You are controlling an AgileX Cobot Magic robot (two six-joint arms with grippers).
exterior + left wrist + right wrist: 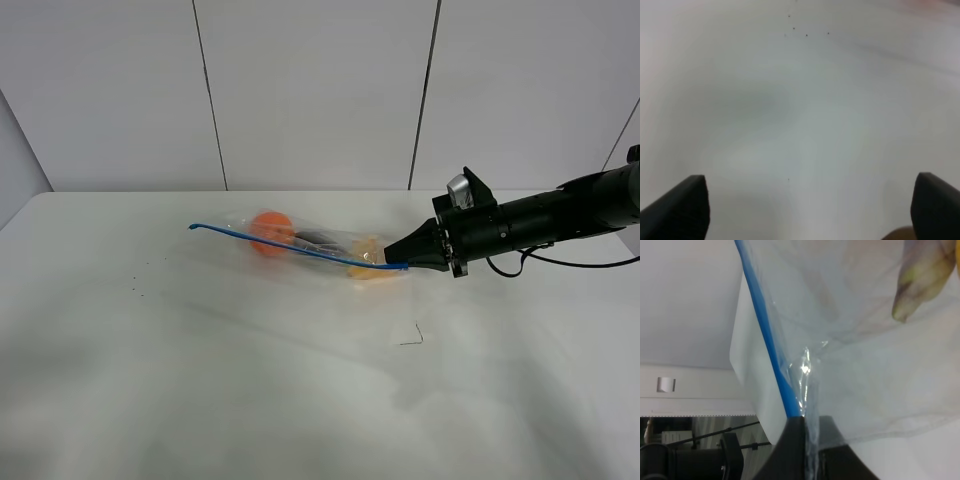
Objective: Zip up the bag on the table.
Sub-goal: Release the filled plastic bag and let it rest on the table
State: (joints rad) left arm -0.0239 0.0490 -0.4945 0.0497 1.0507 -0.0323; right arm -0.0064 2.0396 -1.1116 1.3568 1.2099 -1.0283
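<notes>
Clear crinkly plastic zip bag (300,245) lay mid-way across large white flat table (200,380) in high view; blue zip strip (290,247) ran along its near edge, orange, dark and yellow produce inside. My right gripper (408,266) pinched strip's end. Judged bag light, floppy, slippery; best hold on stiffer strip.

Left wrist: my left gripper (805,205) spread wide over bare table, holding nothing.

Right wrist: my fingers (790,440) pressed together on strip; film wrinkled there.

One bag (300,245) holding three produce items, one table (200,380), two end effectors (408,265), (805,210)
</notes>
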